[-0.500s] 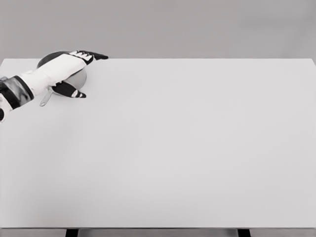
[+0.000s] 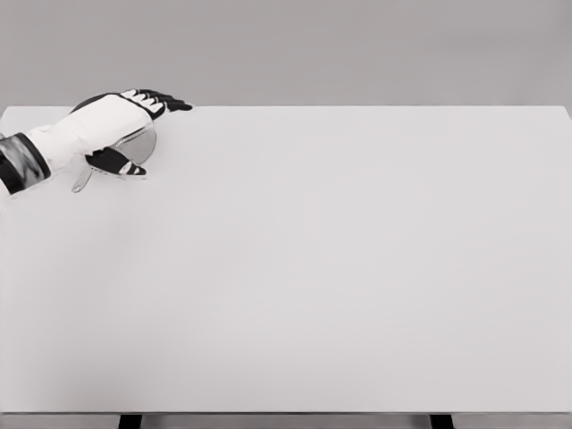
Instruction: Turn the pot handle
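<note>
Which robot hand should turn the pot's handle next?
Probably the left robot hand. It is already over the pot at the table's far left corner, beside the handle. The right one is out of view.

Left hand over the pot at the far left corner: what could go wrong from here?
1. The pot sits close to the far left corner of the table, so a sideways push could slide it toward the edge.
2. The left hand hides most of the pot, so contact is hard to verify.
3. The handle points toward the robot, beside the thumb; the hand may turn the body without catching it.
</note>
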`<state>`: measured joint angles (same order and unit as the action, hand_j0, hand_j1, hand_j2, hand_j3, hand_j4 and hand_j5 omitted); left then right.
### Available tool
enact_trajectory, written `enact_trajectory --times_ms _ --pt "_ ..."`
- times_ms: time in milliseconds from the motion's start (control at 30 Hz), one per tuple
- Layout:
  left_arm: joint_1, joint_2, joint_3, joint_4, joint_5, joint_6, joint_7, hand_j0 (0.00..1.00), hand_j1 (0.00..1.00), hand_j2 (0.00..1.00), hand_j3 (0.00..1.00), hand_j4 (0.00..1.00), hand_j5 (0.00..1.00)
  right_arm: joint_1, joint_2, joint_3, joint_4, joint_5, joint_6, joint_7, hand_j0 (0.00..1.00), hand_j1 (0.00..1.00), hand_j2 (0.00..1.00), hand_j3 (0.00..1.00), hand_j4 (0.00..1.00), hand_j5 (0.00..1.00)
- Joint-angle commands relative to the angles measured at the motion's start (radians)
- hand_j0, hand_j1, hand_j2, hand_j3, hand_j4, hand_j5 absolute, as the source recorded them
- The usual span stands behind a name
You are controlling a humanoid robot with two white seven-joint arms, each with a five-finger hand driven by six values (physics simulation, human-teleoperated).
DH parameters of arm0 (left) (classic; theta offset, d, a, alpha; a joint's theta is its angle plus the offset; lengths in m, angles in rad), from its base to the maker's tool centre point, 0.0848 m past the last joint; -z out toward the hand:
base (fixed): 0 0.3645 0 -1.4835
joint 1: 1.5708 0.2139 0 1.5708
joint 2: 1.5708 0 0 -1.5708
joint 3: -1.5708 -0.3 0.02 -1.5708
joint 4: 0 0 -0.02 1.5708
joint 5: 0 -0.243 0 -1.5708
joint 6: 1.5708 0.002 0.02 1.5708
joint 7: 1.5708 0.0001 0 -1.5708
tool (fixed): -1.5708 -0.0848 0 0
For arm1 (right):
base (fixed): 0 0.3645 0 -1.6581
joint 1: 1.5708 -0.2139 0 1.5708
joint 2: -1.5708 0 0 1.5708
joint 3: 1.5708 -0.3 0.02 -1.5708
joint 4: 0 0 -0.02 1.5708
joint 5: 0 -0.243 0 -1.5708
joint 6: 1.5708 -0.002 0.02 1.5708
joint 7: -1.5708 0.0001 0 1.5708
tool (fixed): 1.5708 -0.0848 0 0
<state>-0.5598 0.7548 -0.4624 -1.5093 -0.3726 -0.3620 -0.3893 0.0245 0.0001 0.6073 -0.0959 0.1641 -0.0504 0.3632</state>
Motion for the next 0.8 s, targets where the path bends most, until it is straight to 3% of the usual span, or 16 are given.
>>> enact_trajectory --times_ms 0,100,333,400,533,767 --pt "-0.020 0.064 -0.065 0.076 0.056 -0.087 0.003 1.00 1.00 1.00 1.00 1.00 1.00 0.000 0.000 0.000 -0.001 0.000 0.000 0.000 1.00 1.00 1.00 1.00 1.00 1.00" --pt "-0.100 0.052 -0.239 0.164 0.061 -0.173 0.001 1.00 1.00 1.00 1.00 1.00 1.00 0.000 0.000 0.000 0.001 -0.002 0.000 0.000 1.00 1.00 1.00 1.00 1.00 1.00" --pt "-0.114 0.113 -0.248 0.184 0.043 -0.150 0.009 1.00 1.00 1.00 1.00 1.00 1.00 0.000 0.000 0.000 0.001 -0.002 0.000 0.000 1.00 1.00 1.00 1.00 1.00 1.00" --pt "-0.129 0.113 -0.239 0.196 -0.020 -0.134 0.009 1.00 1.00 1.00 1.00 1.00 1.00 0.000 0.000 0.000 -0.001 0.000 0.000 0.000 1.00 1.00 1.00 1.00 1.00 1.00" --pt "-0.130 0.113 -0.239 0.199 -0.025 -0.089 0.012 1.00 1.00 1.00 1.00 1.00 1.00 0.000 0.000 0.000 0.001 -0.002 0.000 0.000 1.00 1.00 1.00 1.00 1.00 1.00" --pt "-0.120 0.153 -0.239 0.199 -0.025 -0.084 0.104 1.00 1.00 1.00 1.00 1.00 1.00 0.000 0.000 0.000 0.001 -0.002 0.000 0.000 1.00 1.00 1.00 1.00 1.00 1.00"
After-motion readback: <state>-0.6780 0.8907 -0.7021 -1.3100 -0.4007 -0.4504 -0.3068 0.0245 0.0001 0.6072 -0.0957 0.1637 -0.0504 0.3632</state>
